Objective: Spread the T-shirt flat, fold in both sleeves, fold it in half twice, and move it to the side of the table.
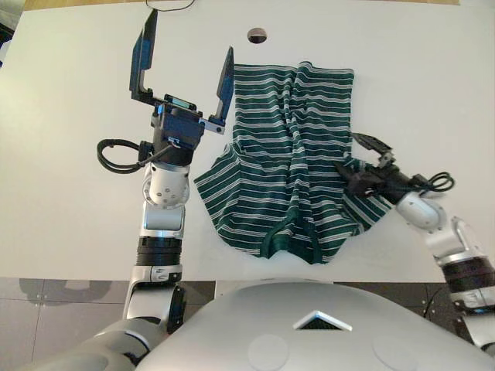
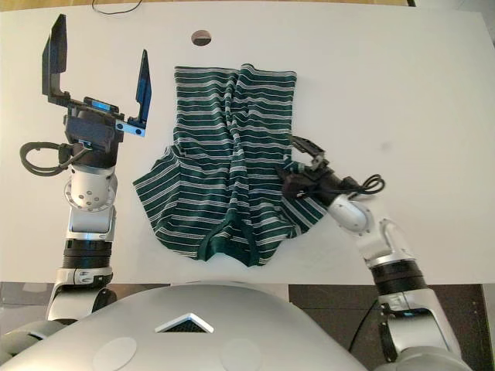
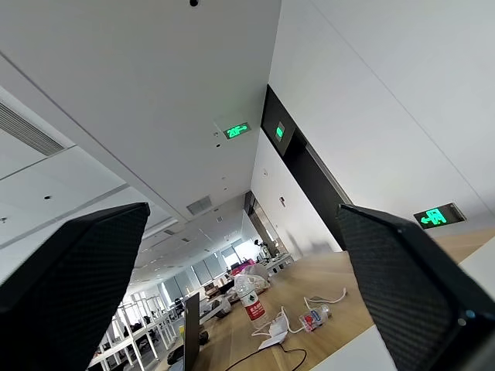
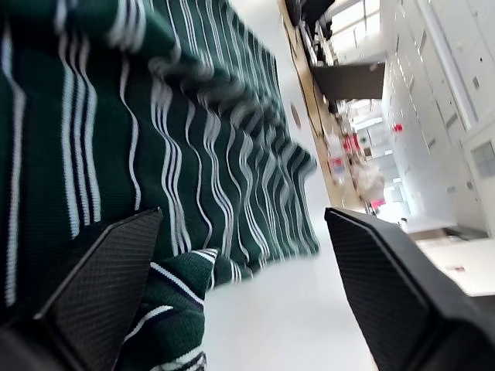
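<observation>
Overhead, from the head views: T-shirt (image 1: 286, 154) lies rumpled mid-table (image 1: 69, 154), collar toward the robot, long axis near-to-far. Its right sleeve is partly hidden under the low right gripper (image 1: 352, 154), jaws apart. Left gripper (image 1: 189, 39) is raised upright beside the T-shirt, spread wide.
Left wrist view: ceiling (image 3: 155, 77) between parted fingers (image 3: 69, 270).
Right wrist view: stripes bunched beneath spread fingers (image 4: 100, 270).

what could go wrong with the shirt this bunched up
The right gripper is open at the T-shirt sleeve with fabric beside only one finger, so closing might catch a thin edge. The left gripper is raised off the cloth, so a one-sided pull may drag rather than flatten it.
</observation>
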Action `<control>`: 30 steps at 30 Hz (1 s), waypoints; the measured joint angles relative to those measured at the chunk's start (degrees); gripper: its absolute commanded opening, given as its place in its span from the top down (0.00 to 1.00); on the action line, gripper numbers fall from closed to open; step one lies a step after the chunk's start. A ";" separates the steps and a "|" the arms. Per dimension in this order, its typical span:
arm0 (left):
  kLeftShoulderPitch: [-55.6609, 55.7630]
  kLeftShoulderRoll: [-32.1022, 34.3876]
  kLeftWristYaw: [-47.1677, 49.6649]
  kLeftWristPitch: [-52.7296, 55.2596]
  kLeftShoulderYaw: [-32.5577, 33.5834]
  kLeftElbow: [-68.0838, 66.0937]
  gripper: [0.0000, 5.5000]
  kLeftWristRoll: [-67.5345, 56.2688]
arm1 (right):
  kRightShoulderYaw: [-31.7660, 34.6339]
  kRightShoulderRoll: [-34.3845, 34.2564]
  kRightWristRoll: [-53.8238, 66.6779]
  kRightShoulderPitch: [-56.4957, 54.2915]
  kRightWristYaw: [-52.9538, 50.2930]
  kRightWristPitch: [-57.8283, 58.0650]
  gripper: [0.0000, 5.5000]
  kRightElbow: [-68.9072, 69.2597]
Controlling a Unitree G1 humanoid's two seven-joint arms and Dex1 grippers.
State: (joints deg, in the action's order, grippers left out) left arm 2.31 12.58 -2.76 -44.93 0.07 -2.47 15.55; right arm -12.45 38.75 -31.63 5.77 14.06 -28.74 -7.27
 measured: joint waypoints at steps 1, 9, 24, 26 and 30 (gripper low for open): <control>0.06 0.12 0.26 0.01 0.13 0.00 0.18 0.43 | 1.02 1.59 0.26 0.25 -0.03 0.03 0.29 -0.52; 0.21 1.72 2.59 0.72 1.41 -1.74 0.18 3.73 | 4.66 6.46 1.93 1.85 1.97 2.05 0.29 0.65; -7.22 12.91 5.22 2.10 7.74 -2.01 0.18 10.64 | 9.38 1.14 24.31 0.44 0.67 -4.69 0.29 11.92; -10.90 16.39 5.13 2.89 11.40 -0.85 0.18 10.86 | 10.04 -0.13 34.42 -0.30 3.48 -3.28 0.29 16.20; -14.62 21.58 4.88 4.41 15.38 0.72 0.18 13.56 | 10.93 -1.90 45.03 -3.72 7.81 1.26 0.29 18.13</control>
State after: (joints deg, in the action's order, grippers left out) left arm -12.31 34.16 2.13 -40.52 15.45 -1.75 29.10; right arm -1.51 36.85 13.40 2.05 21.87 -27.48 10.86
